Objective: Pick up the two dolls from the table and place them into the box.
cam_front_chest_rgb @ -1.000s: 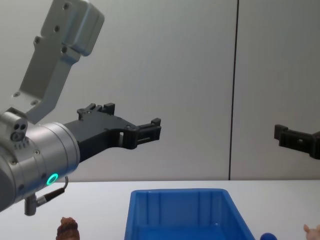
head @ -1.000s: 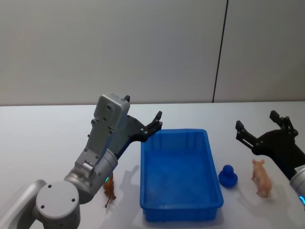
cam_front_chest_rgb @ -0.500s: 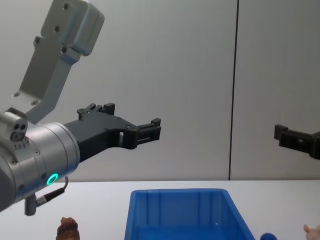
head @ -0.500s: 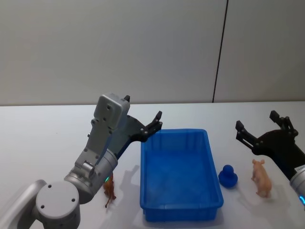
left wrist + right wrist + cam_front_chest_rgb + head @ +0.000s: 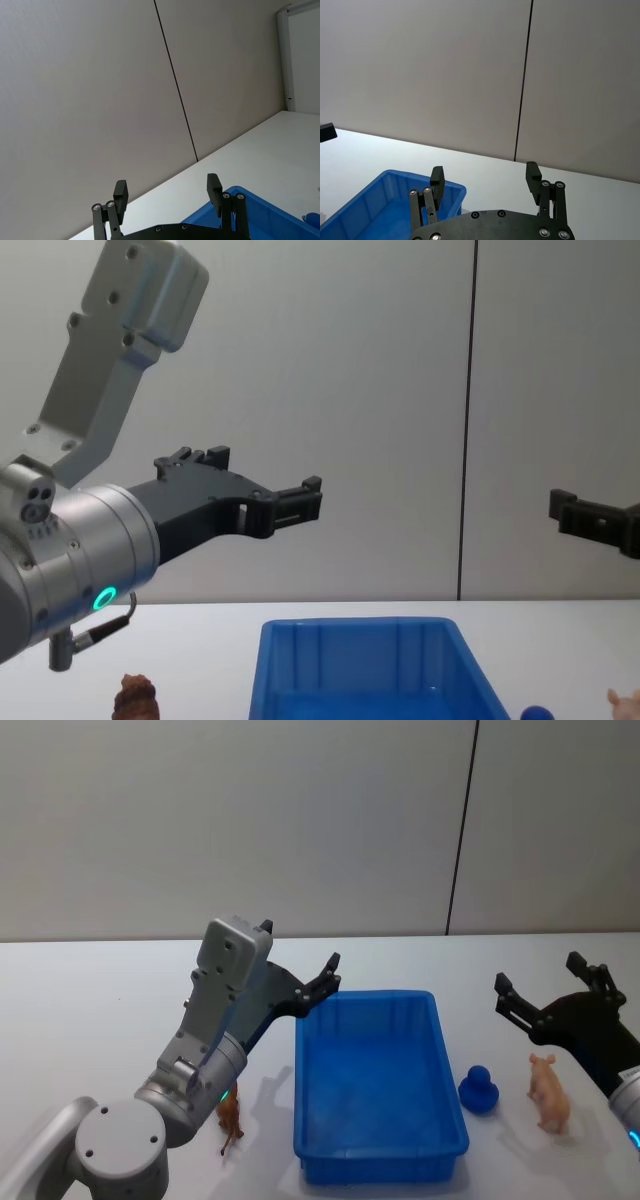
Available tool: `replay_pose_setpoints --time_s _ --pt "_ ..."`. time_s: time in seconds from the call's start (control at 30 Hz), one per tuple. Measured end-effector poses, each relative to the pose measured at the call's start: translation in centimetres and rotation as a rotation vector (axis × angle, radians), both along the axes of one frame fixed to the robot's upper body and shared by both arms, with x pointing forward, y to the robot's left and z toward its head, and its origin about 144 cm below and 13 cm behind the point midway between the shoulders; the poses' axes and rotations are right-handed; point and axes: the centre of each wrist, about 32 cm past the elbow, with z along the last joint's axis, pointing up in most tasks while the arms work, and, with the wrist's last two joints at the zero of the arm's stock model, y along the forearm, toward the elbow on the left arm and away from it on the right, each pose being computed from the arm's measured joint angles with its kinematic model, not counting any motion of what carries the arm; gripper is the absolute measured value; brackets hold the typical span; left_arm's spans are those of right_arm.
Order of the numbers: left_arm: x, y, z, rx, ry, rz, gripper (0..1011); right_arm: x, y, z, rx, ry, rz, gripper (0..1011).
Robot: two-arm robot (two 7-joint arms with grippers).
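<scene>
Nothing has moved: left claw (image 5: 167,186) (fingers apart) hangs high near the box (image 5: 372,1092). Right claw (image 5: 485,173), likewise spread, hovers near the pink doll (image 5: 548,1092).

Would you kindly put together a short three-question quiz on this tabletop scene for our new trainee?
1. True or false: the pink doll already lies in the blue box.
2. Where does the brown doll stand? A: at the box's left side. B: at the box's right side. C: inside the box.
3. Fill in the missing word: the left gripper and the right gripper, both raised above the table, each have their jaws ____.

Key: 1 false, the pink doll stands on the table right of the box; 2 A; 3 open.
</scene>
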Motion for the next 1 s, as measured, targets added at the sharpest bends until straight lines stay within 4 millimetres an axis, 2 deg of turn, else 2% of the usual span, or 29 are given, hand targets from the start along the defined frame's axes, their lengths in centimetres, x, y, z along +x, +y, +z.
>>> replay_pose_setpoints --time_s 0.2,0.6,0.73,1.0 --pt "0.0 0.0 0.0 0.0 0.0 0.0 1001 -0.5 -0.6 -0.2 0.002 0.01 -0.018 1001" --pt "0.0 0.0 0.0 0.0 0.0 0.0 1001 -3.9 -3.7 -1.4 -0.003 0.095 -0.145 1001" --pt "0.0 0.0 0.0 0.0 0.0 0.0 1001 -4.5 -4.5 -1.7 -0.017 0.139 -0.175 1001" --pt "0.0 0.0 0.0 0.0 0.0 0.0 1001 -4.2 -5.1 -2.2 -0.049 0.233 -0.182 1001"
